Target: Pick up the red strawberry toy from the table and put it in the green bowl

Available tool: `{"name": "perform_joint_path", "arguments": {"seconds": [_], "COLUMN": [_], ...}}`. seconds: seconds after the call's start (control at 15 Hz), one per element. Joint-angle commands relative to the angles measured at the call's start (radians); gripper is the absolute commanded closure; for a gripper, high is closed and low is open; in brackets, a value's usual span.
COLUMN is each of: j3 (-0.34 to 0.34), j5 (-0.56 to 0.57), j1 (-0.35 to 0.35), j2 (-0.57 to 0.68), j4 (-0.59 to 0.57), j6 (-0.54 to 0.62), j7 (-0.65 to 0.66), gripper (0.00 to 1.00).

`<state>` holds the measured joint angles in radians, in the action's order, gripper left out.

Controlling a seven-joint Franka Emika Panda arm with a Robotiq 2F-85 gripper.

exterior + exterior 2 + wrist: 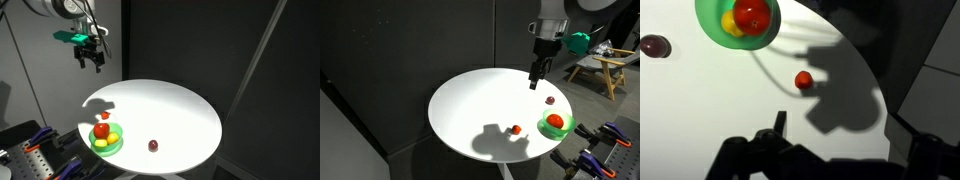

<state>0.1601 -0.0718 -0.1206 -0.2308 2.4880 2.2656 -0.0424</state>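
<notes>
The tiny red strawberry toy [804, 80] lies on the white round table, a short way from the green bowl [708, 22]. It shows in both exterior views [104, 116] [516, 129]. The green bowl [114, 146] [568, 128] holds a larger orange-red fruit [753, 14] and a yellow piece [731, 23]. My gripper [92, 60] [535, 82] hangs high above the table, open and empty, well clear of the toy. In the wrist view its fingers [840, 140] show dark at the bottom edge, and its shadow falls next to the strawberry.
A dark maroon ball [653, 45] [153, 146] [550, 100] lies on the table [180, 110] near the bowl. Black panels stand behind the table. Clamps and tools lie beyond the table edge [605, 135].
</notes>
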Motion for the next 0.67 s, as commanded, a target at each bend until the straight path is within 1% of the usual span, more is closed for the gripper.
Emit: {"name": "perform_joint_path", "arguments": {"seconds": [0.0, 0.27, 0.6], "j3": [0.003, -0.008, -0.030], "j5": [0.042, 0.065, 0.062], "j1": [0.003, 0.012, 0.015], "j2": [0.072, 0.156, 0.245], "j4": [-0.015, -0.032, -0.060], "j6": [0.066, 0.096, 0.100], "j7": [0.092, 0.173, 0.194], "gripper": [0.00, 0.00, 0.00]}}
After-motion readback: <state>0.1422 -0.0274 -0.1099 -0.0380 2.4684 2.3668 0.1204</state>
